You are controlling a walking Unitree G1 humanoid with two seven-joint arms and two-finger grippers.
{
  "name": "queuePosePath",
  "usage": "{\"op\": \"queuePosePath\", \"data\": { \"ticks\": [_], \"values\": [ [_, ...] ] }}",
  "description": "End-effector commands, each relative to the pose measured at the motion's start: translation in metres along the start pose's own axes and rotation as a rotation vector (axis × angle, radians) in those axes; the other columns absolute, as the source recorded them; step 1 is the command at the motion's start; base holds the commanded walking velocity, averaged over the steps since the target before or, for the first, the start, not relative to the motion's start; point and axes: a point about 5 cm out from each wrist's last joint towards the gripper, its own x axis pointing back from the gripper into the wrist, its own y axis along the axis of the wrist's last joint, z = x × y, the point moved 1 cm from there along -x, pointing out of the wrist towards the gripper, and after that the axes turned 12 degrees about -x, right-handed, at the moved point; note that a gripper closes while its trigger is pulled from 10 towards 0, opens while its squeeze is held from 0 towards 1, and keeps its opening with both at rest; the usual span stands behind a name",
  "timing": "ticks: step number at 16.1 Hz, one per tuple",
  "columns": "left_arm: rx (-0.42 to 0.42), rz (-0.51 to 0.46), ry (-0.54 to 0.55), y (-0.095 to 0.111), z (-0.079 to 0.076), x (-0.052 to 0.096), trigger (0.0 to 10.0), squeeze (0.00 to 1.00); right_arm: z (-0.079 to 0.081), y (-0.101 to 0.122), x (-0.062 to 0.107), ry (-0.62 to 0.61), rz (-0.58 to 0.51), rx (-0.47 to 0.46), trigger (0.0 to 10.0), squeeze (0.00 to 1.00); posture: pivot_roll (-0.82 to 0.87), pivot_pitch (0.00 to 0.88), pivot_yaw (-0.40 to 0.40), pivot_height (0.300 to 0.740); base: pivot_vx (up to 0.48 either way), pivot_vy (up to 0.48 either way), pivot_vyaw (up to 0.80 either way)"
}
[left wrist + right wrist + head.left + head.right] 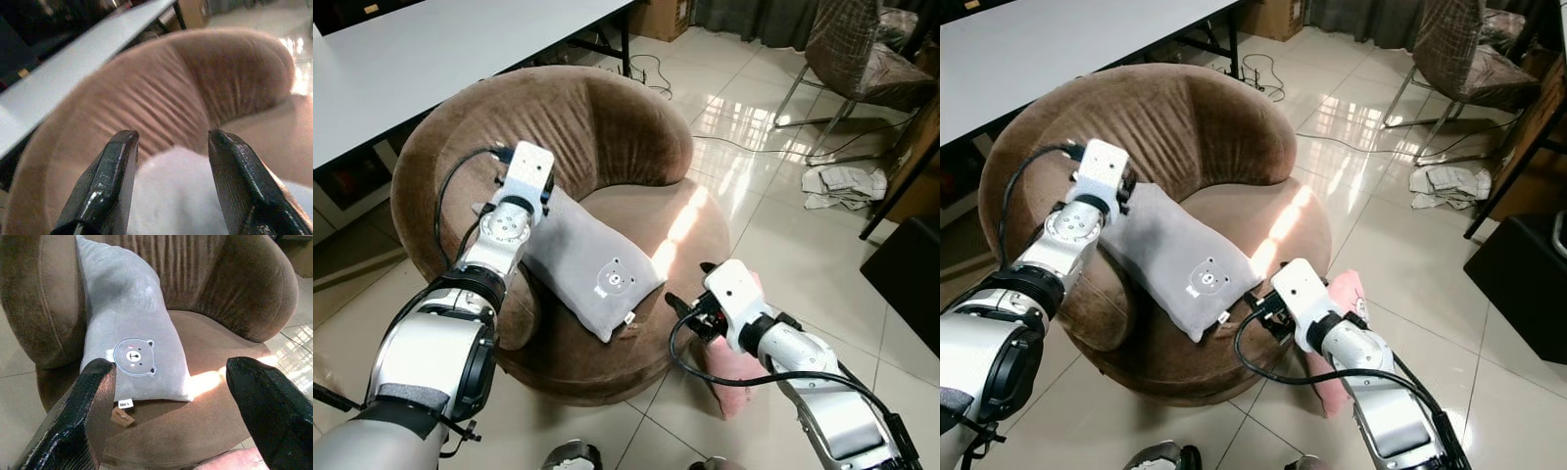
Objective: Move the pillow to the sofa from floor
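Observation:
A grey pillow (587,259) with a bear face lies tilted on the seat of the round brown sofa (597,127), its upper corner against the left armrest. My left gripper (171,139) is at that upper corner, open, with the pillow's pale corner (171,196) between its fingers. My right gripper (171,367) hovers open at the sofa's front edge, below the pillow's lower end, with nothing between its fingers. A pink pillow (734,367) lies on the tiled floor under my right arm, beside the sofa's front.
A white table (431,59) stands behind the sofa. At the back right, a chair (862,59) is wrapped in clear plastic. Crumpled cloth (842,184) and cables (651,73) lie on the floor. A black box (906,279) sits at right.

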Motion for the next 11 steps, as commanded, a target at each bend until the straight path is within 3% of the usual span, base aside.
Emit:
{"op": "queuePosePath", "data": {
  "ticks": [1,2,4,6,7,8,9,11],
  "values": [
    [-0.027,-0.077,0.071,0.019,0.017,-0.005,10.0,0.0,-0.003,0.001,0.0,-0.028,-0.018,0.001,10.0,0.0,-0.1,0.017,0.06,0.74,0.0,0.0,0.0],
    [0.003,-0.112,0.069,0.025,0.019,-0.005,10.0,0.0,-0.005,0.002,0.0,-0.062,-0.034,-0.005,10.0,0.0,-0.1,0.016,0.06,0.74,0.0,0.0,0.0],
    [0.176,-0.243,-0.159,0.041,-0.002,-0.003,10.0,0.0,-0.014,0.005,0.001,-0.196,-0.09,-0.075,10.0,0.0,-0.09,0.013,0.063,0.74,0.0,0.0,0.0],
    [0.283,-0.27,-0.24,0.033,-0.017,0.006,10.0,0.0,-0.017,0.004,0.002,-0.276,-0.111,-0.131,10.0,0.0,-0.1,0.017,0.081,0.74,0.0,0.0,0.0],
    [0.387,-0.256,-0.289,0.018,-0.028,0.02,10.0,0.0,-0.015,0.005,0.003,-0.296,-0.133,-0.148,10.0,0.0,-0.1,0.017,0.085,0.74,0.0,0.0,0.0],
    [0.398,-0.262,-0.307,0.009,-0.032,0.032,10.0,0.0,-0.014,0.005,0.004,-0.313,-0.146,-0.164,10.0,0.0,-0.1,0.018,0.089,0.74,0.0,0.0,0.0],
    [0.391,-0.268,-0.331,-0.004,-0.038,0.055,10.0,0.0,-0.015,0.005,0.006,-0.362,-0.16,-0.18,10.0,0.0,-0.1,0.024,0.077,0.74,0.0,0.0,0.0],
    [0.374,-0.262,-0.338,-0.013,-0.041,0.076,10.0,0.0,-0.019,0.002,0.009,-0.414,-0.169,-0.213,10.0,0.0,-0.08,0.019,0.049,0.74,0.0,0.0,0.0]
  ]
}}
